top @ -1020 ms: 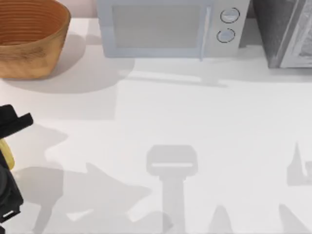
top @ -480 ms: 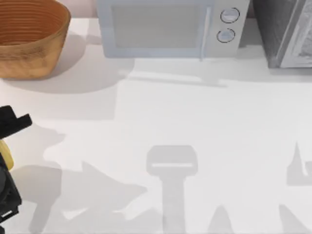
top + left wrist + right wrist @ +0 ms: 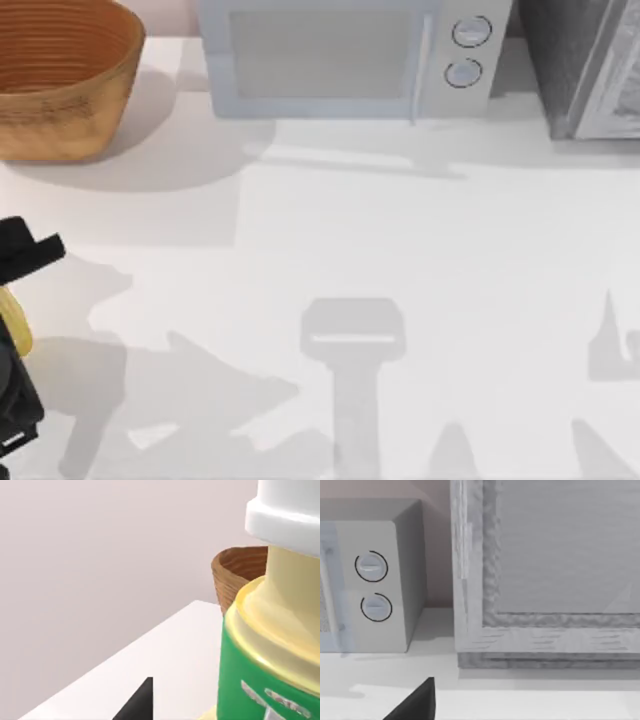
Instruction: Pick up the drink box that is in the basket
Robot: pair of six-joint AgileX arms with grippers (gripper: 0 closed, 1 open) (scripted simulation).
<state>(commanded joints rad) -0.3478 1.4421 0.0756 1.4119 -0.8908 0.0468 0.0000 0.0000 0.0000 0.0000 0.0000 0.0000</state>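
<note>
Currently:
1. Left gripper sits at the far left edge of the top view, clamped on the drink box: pale yellow body, green label, white cap.
2. Drink box is out of the basket, which stands in the upper left corner.
3. Right gripper faces the microwave and grey cabinet; grip state can't be told.

I am seeing no text I can read. The green label on the bottle is showing pale marks, too cut off to make out. The microwave is showing two round dials with no legible markings.
</note>
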